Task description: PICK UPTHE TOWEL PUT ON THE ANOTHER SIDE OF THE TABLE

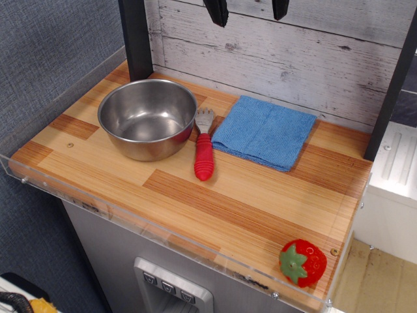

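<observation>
The towel lies flat toward the back of the table, a soft, nubby blue cloth folded to a rough square, with a faint crease running down its middle and its layered edges showing at the near corner. Just beside its left edge rests a fork with a dull metal head and a ribbed red handle, its tines pointing at the back wall. The fork's head sits close against a round steel bowl, brushed and shiny inside. The table is smooth plank laminate in pale and reddish strips, fenced by a clear acrylic rim. At the near right corner sits a glossy red strawberry with a green leafy cap. High above, only two dark tips of the gripper show, jaws spread apart, holding nothing.
</observation>
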`<state>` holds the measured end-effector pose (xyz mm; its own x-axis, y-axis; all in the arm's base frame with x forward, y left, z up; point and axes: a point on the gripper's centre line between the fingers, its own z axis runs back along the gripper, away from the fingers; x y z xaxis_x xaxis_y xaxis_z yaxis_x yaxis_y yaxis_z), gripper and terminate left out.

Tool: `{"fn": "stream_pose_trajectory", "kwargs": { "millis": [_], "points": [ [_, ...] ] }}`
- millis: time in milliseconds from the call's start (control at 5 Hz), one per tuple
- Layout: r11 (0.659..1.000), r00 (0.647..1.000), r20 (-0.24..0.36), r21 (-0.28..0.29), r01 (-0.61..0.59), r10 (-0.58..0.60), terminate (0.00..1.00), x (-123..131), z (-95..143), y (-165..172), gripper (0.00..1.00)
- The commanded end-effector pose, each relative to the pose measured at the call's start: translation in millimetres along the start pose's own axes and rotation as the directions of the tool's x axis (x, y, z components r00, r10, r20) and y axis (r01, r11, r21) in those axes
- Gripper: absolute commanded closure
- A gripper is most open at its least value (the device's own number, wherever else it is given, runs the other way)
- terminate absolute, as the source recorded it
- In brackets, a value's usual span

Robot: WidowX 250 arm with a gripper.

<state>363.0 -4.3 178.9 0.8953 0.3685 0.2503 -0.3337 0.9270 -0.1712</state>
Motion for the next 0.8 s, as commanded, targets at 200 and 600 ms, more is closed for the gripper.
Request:
{"fn": "stream_pose_trajectory", "kwargs": {
  "millis": [200, 600],
  "points": [
    [0.999, 0.998, 0.061, 0.023, -0.022, 0.021, 0.00, -21, 7, 6, 0.00],
    [0.997, 0.984, 0.171, 0.040, -0.061, 0.054, 0.00, -46, 18, 18, 0.00]
  ]
}}
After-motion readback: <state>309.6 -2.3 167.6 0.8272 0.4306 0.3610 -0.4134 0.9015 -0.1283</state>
